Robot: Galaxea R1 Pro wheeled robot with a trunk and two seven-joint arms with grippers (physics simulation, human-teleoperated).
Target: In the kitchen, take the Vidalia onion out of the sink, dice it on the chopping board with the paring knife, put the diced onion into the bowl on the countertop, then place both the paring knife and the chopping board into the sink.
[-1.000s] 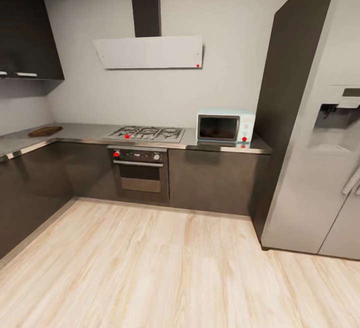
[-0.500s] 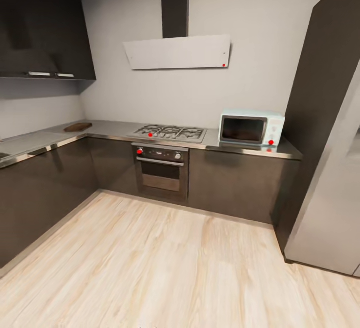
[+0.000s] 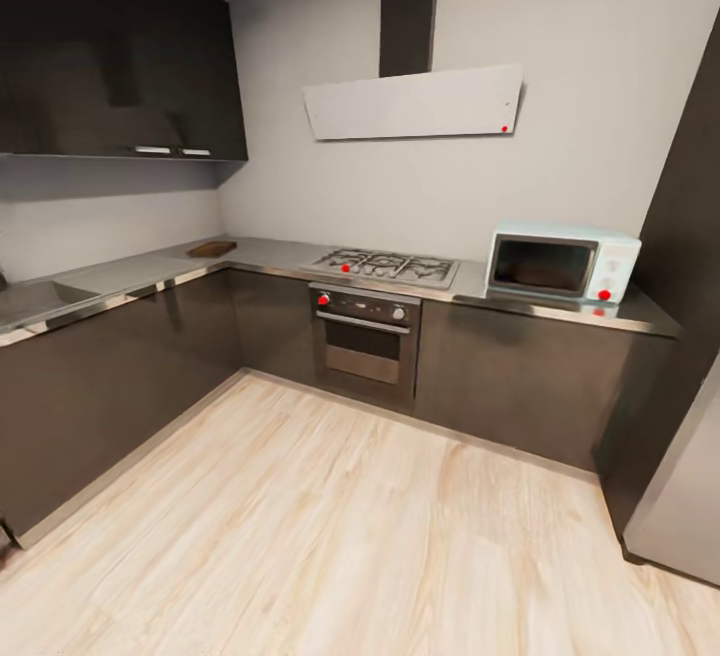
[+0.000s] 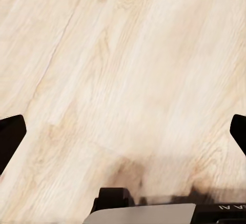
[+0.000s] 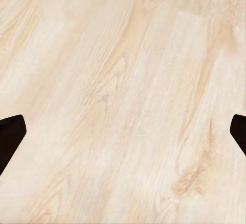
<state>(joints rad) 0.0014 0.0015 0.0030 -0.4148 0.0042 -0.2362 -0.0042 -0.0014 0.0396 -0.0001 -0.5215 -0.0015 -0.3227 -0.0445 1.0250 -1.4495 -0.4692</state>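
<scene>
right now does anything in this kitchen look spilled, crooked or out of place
Nothing stands out. The countertop looks tidy: the chopping board lies flat near the corner, the hob and the microwave sit square, and the oven door is closed. The wooden floor shows no spill.

My head camera looks forward and down from mid-room at the L-shaped surface (image 3: 250, 258), not close. Both wrist cameras face down, close over the pale wood floor (image 3: 330, 536), which all three views share.
</scene>
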